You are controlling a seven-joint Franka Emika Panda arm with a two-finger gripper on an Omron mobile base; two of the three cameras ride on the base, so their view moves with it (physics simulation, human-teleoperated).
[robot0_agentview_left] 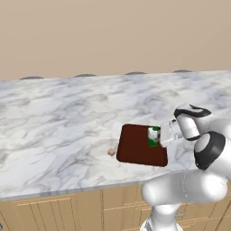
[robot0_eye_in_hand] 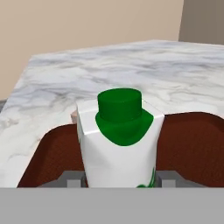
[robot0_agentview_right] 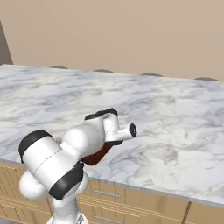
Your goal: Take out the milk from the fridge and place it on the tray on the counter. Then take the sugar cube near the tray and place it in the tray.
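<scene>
The milk (robot0_eye_in_hand: 120, 144), a white carton with a green cap, stands upright between my grey fingers (robot0_eye_in_hand: 72, 178), and my gripper (robot0_eye_in_hand: 120, 180) is shut on it. From the left base view the milk (robot0_agentview_left: 153, 136) sits over the right part of the dark red-brown tray (robot0_agentview_left: 135, 146), with the gripper (robot0_agentview_left: 160, 135) coming in from the right. I cannot tell whether the carton touches the tray (robot0_eye_in_hand: 52, 157). The sugar cube (robot0_agentview_left: 111, 152) lies on the counter (robot0_agentview_left: 67, 117) just off the tray's left edge. It peeks out behind the carton as a pale sugar cube (robot0_eye_in_hand: 74, 116) in the hand view.
My own arm hides most of the tray (robot0_agentview_right: 97, 158) in the right base view. A dark grey strip, apparently the fridge (robot0_agentview_right: 3, 46), stands at the counter's left end. Light wooden drawers (robot0_agentview_left: 54, 212) run under the counter's front edge. A beige wall (robot0_agentview_left: 113, 31) rises behind.
</scene>
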